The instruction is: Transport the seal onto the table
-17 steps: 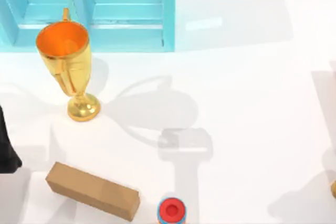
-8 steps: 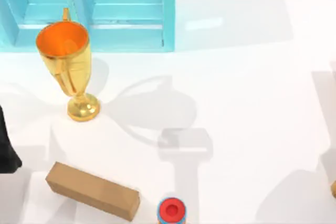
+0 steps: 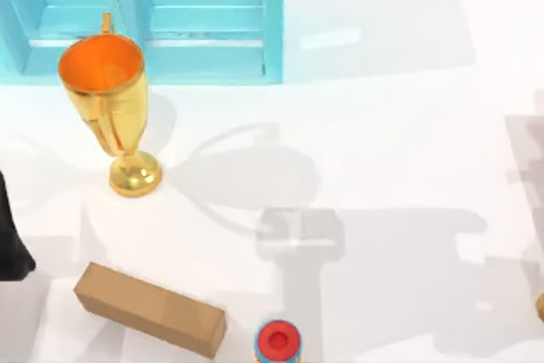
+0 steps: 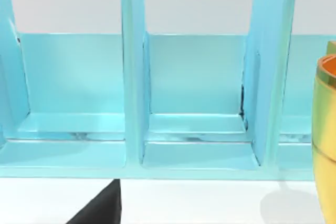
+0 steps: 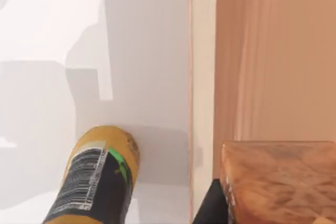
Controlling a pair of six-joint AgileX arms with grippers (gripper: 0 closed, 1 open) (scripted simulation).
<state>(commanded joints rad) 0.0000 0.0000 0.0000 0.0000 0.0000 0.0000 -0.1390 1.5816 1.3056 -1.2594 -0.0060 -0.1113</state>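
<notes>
One brown-orange marbled block, the seal [image 5: 278,182], fills the right wrist frame's lower right beside a dark finger [image 5: 210,208]; grip state cannot be told. White table [image 3: 382,125] below.

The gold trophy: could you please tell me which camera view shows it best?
The top view shows the gold trophy whole, upright on the table before the turquoise cabinet. The left wrist view catches just a strip of its cup.

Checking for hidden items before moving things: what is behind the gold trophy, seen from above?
Behind the gold trophy stands the turquoise cabinet, its open compartments bare where they show. The trophy's cup covers part of the cabinet's lower shelf, so that patch cannot be checked.
</notes>
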